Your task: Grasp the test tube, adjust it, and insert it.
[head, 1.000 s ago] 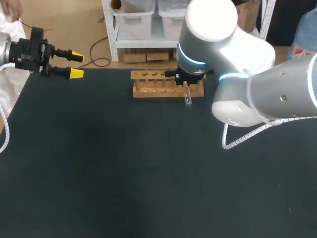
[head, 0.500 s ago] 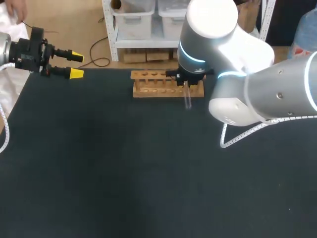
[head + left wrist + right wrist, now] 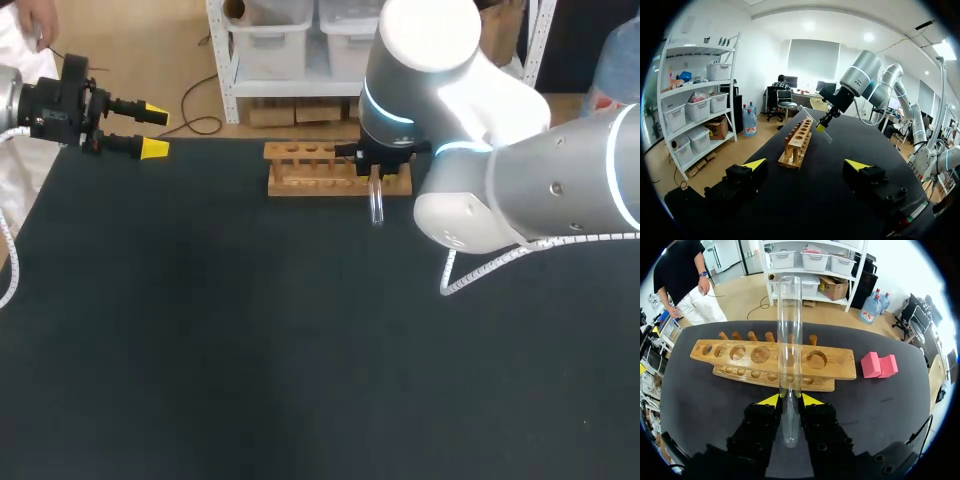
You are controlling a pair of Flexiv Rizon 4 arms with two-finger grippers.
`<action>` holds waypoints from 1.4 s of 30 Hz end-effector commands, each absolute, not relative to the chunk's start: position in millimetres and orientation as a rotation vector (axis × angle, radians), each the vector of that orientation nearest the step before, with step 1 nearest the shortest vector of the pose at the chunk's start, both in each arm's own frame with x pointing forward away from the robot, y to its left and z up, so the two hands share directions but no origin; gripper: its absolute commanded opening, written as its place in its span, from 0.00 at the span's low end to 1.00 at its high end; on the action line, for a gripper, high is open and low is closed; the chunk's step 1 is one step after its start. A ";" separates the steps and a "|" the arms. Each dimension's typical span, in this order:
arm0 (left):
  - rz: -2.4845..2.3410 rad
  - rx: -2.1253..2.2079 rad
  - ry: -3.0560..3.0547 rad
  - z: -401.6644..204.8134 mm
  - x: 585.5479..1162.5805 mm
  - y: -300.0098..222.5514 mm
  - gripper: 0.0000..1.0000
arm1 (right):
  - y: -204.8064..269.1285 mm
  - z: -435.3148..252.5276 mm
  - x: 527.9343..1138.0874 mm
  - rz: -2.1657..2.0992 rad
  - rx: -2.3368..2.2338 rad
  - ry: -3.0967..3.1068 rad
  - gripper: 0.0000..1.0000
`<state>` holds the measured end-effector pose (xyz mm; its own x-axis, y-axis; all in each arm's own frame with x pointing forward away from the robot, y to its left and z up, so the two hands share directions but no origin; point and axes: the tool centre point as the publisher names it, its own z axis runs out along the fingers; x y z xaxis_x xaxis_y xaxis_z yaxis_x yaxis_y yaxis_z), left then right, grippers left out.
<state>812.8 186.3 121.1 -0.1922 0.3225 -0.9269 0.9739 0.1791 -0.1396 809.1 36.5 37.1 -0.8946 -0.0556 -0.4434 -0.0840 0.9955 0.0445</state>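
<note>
A clear glass test tube (image 3: 789, 340) stands between the yellow tips of my right gripper (image 3: 790, 399), which is shut on it. The tube (image 3: 377, 206) hangs tilted just in front of the wooden rack (image 3: 310, 171), over the rack's right part. From the right wrist the rack (image 3: 740, 357) lies ahead of the fingers, its row of holes facing up, and the tube crosses it between two holes. My left gripper (image 3: 153, 132) is open at the table's far left edge, nothing between its tips. The left wrist view shows the rack (image 3: 797, 145) and the held tube (image 3: 815, 122) far ahead.
A pink block (image 3: 879, 365) lies on the black table (image 3: 250, 330) beside the rack's right end. My right arm's big white elbow (image 3: 470, 200) hangs over the table's right half.
My right arm has shifted slightly, carrying the tube a little down and left in the head view. The left arm has not moved.
</note>
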 end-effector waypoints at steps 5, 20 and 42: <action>-1.029 1.250 1.655 120.2 812.0 186.5 1.00 | 35.9 39.5 803.3 0.090 -0.096 2.683 0.00; -1.029 1.250 1.655 120.2 812.0 186.5 1.00 | 16.0 95.0 777.3 0.093 -0.001 2.572 0.00; -1.029 1.250 1.655 120.2 812.0 186.5 1.00 | 0.8 139.2 740.3 0.114 0.025 2.498 0.00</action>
<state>812.8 186.3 121.1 -0.1922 0.3225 -0.9269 0.9739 0.1791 -0.1396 747.2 5.7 138.5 -0.8322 0.0413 -0.5529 -0.0047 0.9967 0.0816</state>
